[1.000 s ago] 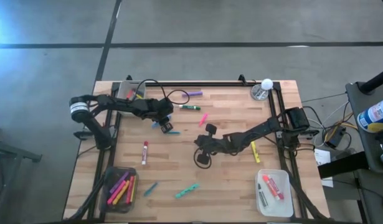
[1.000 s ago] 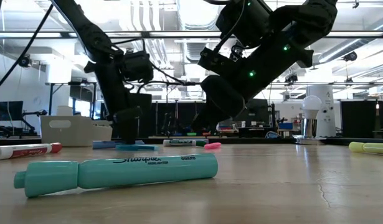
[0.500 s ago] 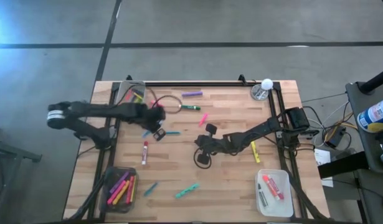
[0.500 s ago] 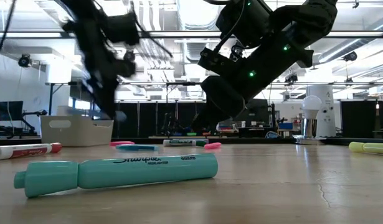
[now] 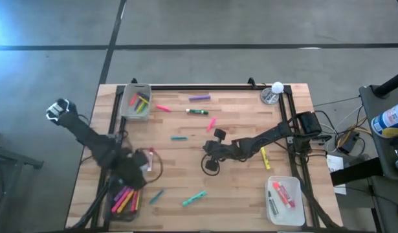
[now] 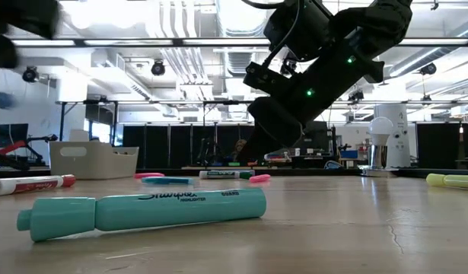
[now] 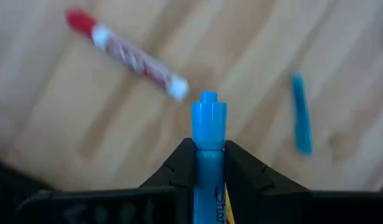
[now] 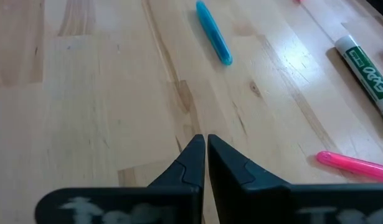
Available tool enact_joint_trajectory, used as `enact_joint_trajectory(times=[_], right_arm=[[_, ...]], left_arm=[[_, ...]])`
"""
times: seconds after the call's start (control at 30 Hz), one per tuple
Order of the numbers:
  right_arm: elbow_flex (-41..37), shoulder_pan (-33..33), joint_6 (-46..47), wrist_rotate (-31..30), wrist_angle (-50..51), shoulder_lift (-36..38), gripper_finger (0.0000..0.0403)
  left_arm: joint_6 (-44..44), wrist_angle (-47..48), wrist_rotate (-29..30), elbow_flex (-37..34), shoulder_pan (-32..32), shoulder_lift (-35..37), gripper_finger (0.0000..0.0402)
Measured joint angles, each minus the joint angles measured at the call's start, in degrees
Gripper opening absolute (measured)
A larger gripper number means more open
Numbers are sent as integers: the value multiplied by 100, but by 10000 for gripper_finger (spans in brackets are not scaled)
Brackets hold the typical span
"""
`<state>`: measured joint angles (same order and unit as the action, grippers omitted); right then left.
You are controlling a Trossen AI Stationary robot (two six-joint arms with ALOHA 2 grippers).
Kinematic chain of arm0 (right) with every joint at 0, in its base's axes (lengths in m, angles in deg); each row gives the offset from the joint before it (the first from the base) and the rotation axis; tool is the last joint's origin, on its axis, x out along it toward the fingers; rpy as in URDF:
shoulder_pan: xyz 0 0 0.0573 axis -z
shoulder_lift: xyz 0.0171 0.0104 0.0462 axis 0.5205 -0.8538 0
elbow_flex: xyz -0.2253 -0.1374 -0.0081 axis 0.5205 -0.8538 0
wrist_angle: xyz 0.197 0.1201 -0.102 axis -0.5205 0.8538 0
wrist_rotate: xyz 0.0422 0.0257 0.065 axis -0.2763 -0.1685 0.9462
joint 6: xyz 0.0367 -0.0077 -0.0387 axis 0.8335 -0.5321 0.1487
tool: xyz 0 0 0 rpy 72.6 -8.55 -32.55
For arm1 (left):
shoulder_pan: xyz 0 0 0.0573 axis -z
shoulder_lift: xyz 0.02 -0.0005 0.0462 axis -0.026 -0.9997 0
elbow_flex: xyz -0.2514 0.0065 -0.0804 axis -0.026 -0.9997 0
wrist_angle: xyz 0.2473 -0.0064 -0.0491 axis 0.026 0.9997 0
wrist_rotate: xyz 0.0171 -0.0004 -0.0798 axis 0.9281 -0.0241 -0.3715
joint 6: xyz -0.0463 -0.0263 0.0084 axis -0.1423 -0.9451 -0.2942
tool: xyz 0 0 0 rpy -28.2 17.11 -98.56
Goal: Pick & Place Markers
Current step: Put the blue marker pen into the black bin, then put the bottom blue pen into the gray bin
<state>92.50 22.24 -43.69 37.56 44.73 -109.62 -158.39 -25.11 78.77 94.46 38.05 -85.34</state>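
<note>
Blue marker (image 7: pixel 208 155): pinched upright between the fingers of the left end effector (image 7: pixel 208 163), cap end forward, carried over the table's (image 5: pixel 237 188) near-left part, just by the bin (image 5: pixel 124 194) of pink and yellow markers at that corner.

Red-capped white marker (image 5: pixel 149 158): lies on the wood just beside the left end effector; not yet picked.

Other loose markers on the table:
- pink (image 5: pixel 163 107), purple (image 5: pixel 199 98) and green-capped (image 5: pixel 197 111) ones toward the far edge
- a pink one (image 5: pixel 211 123) and a blue one (image 5: pixel 178 137) mid-table
- two teal ones (image 5: pixel 194 198) near the front
- a yellow one (image 5: pixel 265 157) at the right.

Binned already: several in the far-left bin (image 5: pixel 136 101), a cluster in the near-left bin, two or three in the near-right bin (image 5: pixel 284 197).

Right end effector (image 8: pixel 205 163): fingers pressed together, empty, hovering low over mid-table.

Progress, by my reckoning: past halfway; about nine markers still out, one in transit.
</note>
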Motion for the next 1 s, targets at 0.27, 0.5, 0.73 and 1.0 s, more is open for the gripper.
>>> enact_joint_trajectory(times=[0.27,0.5,0.73,1.0], right_arm=[[0,0,2,0,0,0,13],[0,0,95,0,133,0,13],[0,-11,109,0,133,0,13],[0,-11,109,-1,152,0,13]], left_arm=[[-1688,94,-168,409,1516,-486,56],[-2314,-503,-310,415,1870,-979,66],[-2327,-484,-490,412,1865,-1290,102],[-1946,-210,-631,533,1865,-1333,120]])
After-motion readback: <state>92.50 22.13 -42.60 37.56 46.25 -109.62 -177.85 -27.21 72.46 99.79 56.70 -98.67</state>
